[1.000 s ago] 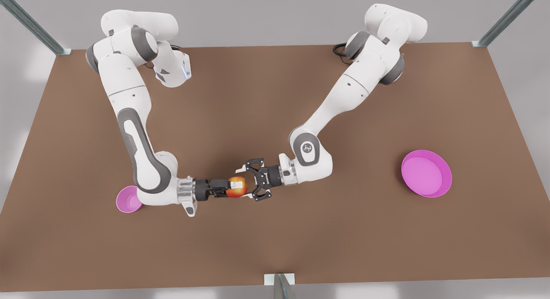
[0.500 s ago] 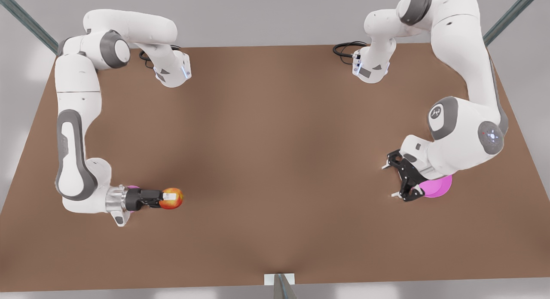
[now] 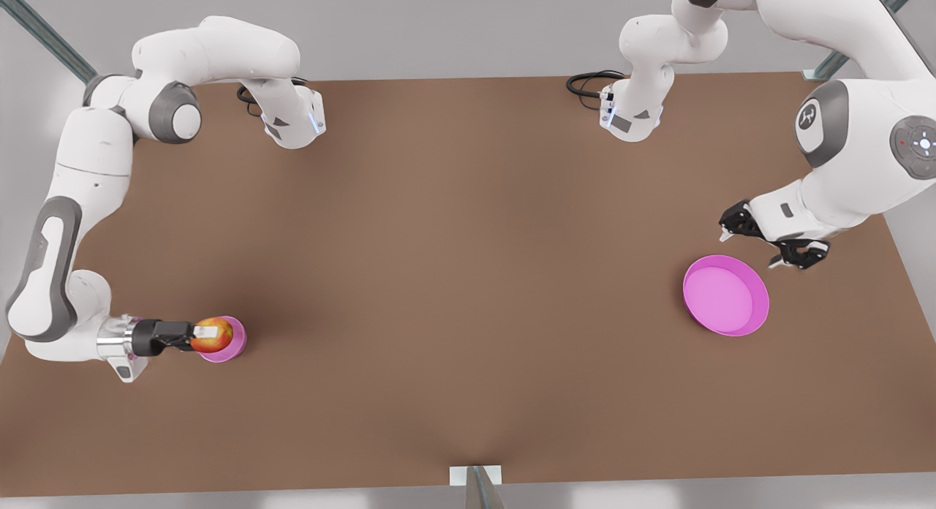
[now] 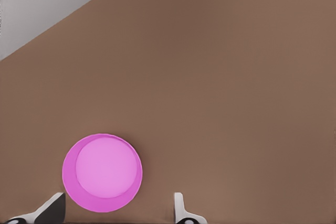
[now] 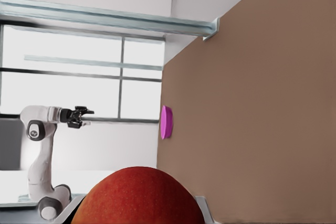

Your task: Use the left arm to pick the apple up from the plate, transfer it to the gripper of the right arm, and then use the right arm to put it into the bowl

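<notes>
surface (image 3: pixel 468 289): We see a big brown top. Nothing lies in the wide middle stretch between the two arms.
cable (image 3: pixel 585 83): A black cable sits at the far edge, by the base of the arm on the front view's right, well apart from the dishes.
bracket (image 3: pixel 475 476): A small grey bracket sits at the near edge, at about 6 o'clock from the middle.
apple (image 3: pixel 212 335): It is at about 8 o'clock from the middle of the surface, right over the bowl. In the right wrist view we see its red top (image 5: pixel 139 198) close up.
right gripper (image 3: pixel 207 333): Its slim black fingers with white tips pinch the apple from the sides. The arm with the silver collar reaches in from 9 o'clock of the apple.
bowl (image 3: pixel 232 344): The small pink bowl peeks out under and past the apple, at its 4 o'clock. We cannot tell if the apple touches it.
plate (image 3: pixel 725 295): The big pink dish lies far off at about 3 o'clock, with nothing on it.
left gripper (image 3: pixel 769 240): The wide black claw is spread apart and holds nothing. It hangs just past the plate, at about 1 o'clock of it. In the left wrist view we see the plate (image 4: pixel 102 172) just beyond the fingertips (image 4: pixel 179 208). This arm waits.
</notes>
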Controlling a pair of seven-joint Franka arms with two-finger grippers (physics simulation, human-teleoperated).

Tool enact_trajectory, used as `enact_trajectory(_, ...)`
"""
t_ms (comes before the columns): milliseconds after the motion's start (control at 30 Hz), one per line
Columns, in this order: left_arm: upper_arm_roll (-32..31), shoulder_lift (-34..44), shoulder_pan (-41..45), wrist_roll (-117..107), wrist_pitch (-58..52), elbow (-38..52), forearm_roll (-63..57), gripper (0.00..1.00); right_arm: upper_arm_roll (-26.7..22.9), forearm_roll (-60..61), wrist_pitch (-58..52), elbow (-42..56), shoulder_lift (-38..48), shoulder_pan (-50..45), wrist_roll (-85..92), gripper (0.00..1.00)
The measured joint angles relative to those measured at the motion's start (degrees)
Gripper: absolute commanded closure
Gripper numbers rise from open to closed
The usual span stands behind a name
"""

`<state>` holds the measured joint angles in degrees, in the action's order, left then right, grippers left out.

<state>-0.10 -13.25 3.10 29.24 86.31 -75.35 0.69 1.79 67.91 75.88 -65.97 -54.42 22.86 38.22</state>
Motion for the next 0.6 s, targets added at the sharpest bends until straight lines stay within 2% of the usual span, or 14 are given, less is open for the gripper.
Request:
enact_trajectory(267,-0.1,0.1,-0.1,-11.0,-2.0,0.1,-0.1,0.0,-5.3,-3.0,-5.2,6.6,-4.4,0.7,1.8,0.27)
enact_trajectory(600,-0.1,0.2,-0.5,-19.4,-2.6,0.1,0.0,0.0,-5.5,-14.8,-1.5,7.7,-4.2,0.4,5.1,0.27)
